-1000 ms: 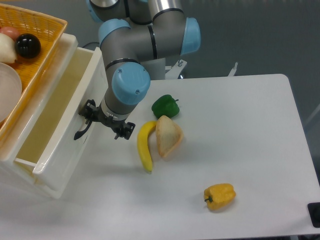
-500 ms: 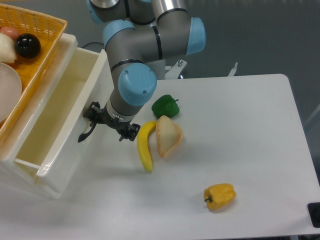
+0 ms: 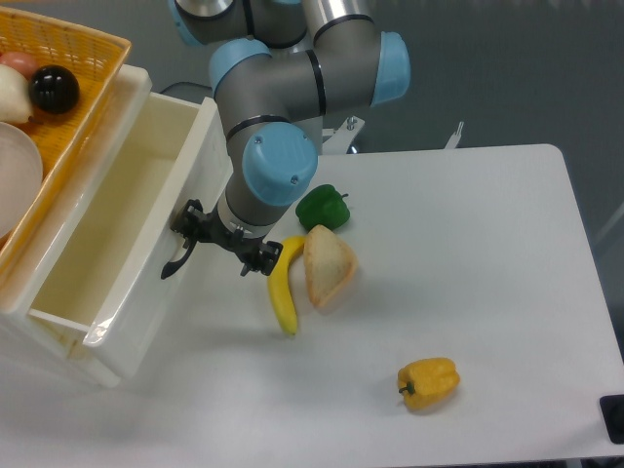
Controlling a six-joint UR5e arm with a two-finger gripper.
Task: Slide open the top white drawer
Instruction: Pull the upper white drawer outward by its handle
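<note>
The top white drawer [image 3: 115, 229] stands pulled well out of the cabinet at the left, and its deep cream inside is bare. Its curved black handle [image 3: 175, 263] sits on the front wall, facing the table. My gripper [image 3: 192, 246] hangs under the blue-grey wrist right at that handle and is wide open. The wrist leaves both fingers in view.
A banana [image 3: 282, 289], a wedge of bread [image 3: 328, 269] and a green pepper [image 3: 322, 208] lie just right of the gripper. A yellow pepper [image 3: 427, 382] lies nearer the front. An orange basket [image 3: 76, 102] with a black ball [image 3: 54, 88] sits on top of the cabinet.
The gripper has moved right and toward the table, and the drawer has slid further out with it. The food items have not moved.
</note>
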